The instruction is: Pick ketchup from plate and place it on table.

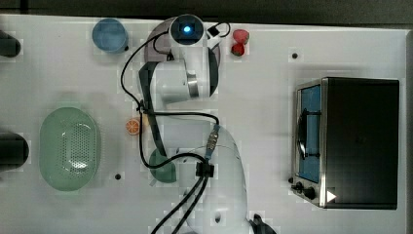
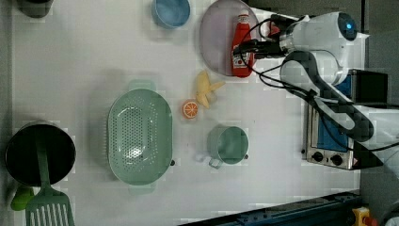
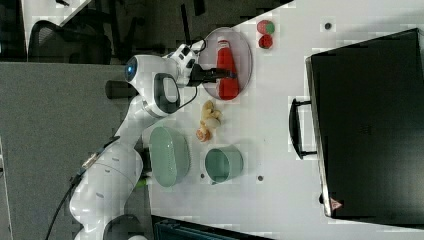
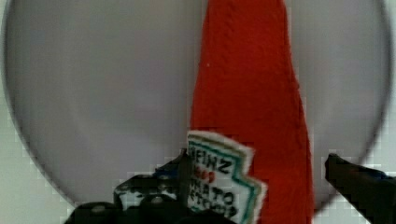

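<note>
Red ketchup [image 2: 242, 47] lies flat on the lilac plate [image 2: 215, 35], toward the rim nearest the arm in the left view. The end effector [image 4: 254, 186] stands wide, a finger [image 4: 359, 184] on each side of the bottle's labelled body, no grip visible. On the white counter [image 2: 84, 61] near the plate sit a blue bowl [image 2: 171, 12], a green basket [image 2: 139, 135] and a green cup [image 2: 228, 145]; all three look bare inside. In the top view, the arm hides most of the plate, and in the wrist view the bottle's cap is cut off.
</note>
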`<state>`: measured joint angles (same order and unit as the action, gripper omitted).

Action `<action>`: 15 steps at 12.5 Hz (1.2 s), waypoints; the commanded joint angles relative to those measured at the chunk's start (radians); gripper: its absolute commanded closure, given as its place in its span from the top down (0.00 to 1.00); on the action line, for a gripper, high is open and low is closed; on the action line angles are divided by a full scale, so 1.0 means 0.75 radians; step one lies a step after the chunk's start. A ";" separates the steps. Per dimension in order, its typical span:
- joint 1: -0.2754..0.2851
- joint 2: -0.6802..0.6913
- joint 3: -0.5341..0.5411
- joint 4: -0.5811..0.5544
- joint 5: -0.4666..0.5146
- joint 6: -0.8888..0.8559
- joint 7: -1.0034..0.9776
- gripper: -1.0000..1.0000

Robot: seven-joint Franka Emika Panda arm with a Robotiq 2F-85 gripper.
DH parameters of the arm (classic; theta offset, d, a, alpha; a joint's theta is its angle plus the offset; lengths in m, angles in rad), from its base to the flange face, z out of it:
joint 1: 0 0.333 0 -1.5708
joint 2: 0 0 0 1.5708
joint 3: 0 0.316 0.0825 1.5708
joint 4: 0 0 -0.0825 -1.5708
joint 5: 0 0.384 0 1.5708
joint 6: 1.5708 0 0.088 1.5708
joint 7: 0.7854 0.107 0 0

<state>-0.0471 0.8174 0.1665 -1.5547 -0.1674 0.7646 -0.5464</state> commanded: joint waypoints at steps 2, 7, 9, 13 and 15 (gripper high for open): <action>0.013 0.050 -0.010 0.095 -0.026 0.030 -0.054 1.00; 0.014 0.094 -0.011 0.113 -0.026 0.067 -0.052 0.96; 0.015 0.093 -0.011 0.118 -0.026 0.076 -0.051 0.71; 0.015 0.091 -0.007 0.131 -0.026 0.074 -0.048 0.59; 0.014 0.078 -0.005 0.137 -0.020 0.074 -0.048 0.59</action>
<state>-0.0271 0.8833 0.1584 -1.4824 -0.1814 0.8218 -0.5547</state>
